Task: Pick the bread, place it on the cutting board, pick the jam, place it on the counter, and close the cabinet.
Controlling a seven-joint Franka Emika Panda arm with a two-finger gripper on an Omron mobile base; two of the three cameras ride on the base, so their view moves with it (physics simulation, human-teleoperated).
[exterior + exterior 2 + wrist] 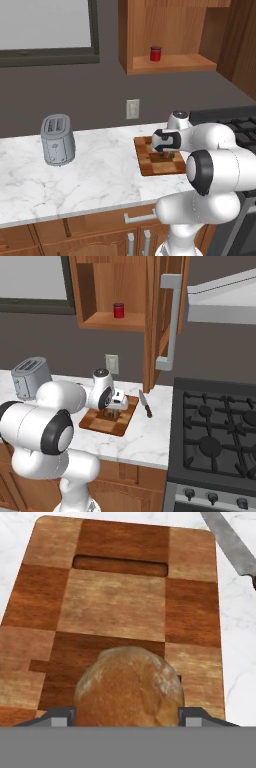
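I have the gripper low over the cutting board, and in the hand view its fingers stand one on each side of the bread, right against its flanks. I read that as the fingers clenched on the bread, with the bun over the near half of the board; I cannot tell whether its underside touches the wood.

From the left base view the board lies on the desk with its near edge well back from the desk's front lip and its right edge near the stove. The arm's wrist hides the middle of it. To the left the desk is open marble as far as the toaster, which stands well apart, near the wall.

In the right base view a knife lies on the desk just right of the board, between it and the stove, leaving a narrow strip there.

The jam stands upright on the shelf of the cabinet, towards the back, with free shelf on both sides. The cabinet door hangs open, edge-on towards me, its bar handle facing right, above the board's right side.
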